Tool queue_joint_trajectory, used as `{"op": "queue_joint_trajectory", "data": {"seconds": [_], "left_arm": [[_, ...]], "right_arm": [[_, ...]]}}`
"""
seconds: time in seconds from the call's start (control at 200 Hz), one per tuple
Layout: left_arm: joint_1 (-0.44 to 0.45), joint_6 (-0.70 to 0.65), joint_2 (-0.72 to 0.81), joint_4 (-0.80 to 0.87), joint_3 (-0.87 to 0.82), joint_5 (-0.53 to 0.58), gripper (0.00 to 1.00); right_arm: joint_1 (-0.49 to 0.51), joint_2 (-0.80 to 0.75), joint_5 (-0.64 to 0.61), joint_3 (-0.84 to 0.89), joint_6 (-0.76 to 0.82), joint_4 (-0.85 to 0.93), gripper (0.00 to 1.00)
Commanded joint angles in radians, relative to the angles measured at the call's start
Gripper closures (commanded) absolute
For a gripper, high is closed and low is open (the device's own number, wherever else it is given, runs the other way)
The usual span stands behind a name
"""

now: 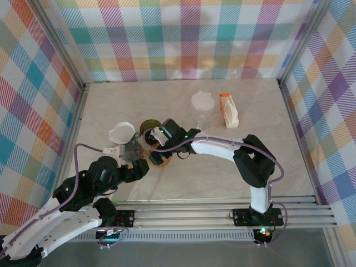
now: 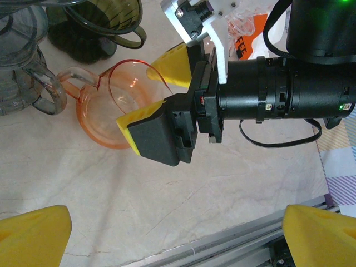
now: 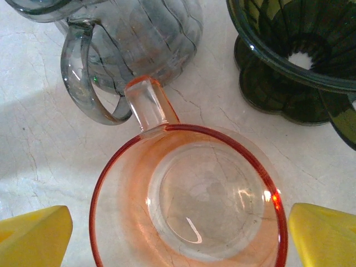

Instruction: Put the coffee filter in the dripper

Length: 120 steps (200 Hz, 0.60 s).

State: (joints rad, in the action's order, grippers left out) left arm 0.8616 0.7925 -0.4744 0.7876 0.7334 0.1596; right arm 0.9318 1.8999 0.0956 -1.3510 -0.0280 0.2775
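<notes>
An empty orange see-through cup (image 1: 161, 160) (image 2: 103, 111) (image 3: 206, 194) stands on the marble table. My right gripper (image 1: 156, 147) (image 2: 151, 92) (image 3: 178, 239) hovers open just above it, one yellow finger (image 3: 33, 233) on each side of its rim and nothing between them. A white cone-shaped coffee filter (image 1: 121, 132) sits to the left, by the grey dripper (image 1: 132, 148) (image 2: 19, 55) (image 3: 139, 33). A dark green dripper (image 1: 149, 127) (image 2: 94, 28) (image 3: 295, 50) stands behind the orange cup. My left gripper (image 1: 142, 169) (image 2: 178, 239) is open over bare table, near the front rail.
An orange and white packet (image 1: 228, 110) (image 2: 245, 39) lies at the back right, with a pale translucent cone (image 1: 202, 102) beside it. Checked walls (image 1: 33, 111) close in the table on three sides. The metal rail (image 1: 222, 208) runs along the front edge.
</notes>
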Motion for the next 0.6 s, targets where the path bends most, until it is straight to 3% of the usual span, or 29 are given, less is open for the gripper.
{"op": "queue_joint_trajectory", "data": {"seconds": [0.0,0.48,0.595], "left_arm": [[0.001,-0.013,0.005,0.007,-0.003,0.018,0.03],[0.001,-0.009,0.005,0.017,0.006,0.019,0.03],[0.001,-0.009,0.001,0.016,0.011,0.018,0.03]], "right_arm": [[0.012,0.024,-0.026,-0.047,0.031,0.018,0.01],[0.034,0.070,-0.096,-0.048,0.023,-0.009,0.00],[0.043,0.074,-0.106,-0.050,0.025,-0.009,0.06]]}}
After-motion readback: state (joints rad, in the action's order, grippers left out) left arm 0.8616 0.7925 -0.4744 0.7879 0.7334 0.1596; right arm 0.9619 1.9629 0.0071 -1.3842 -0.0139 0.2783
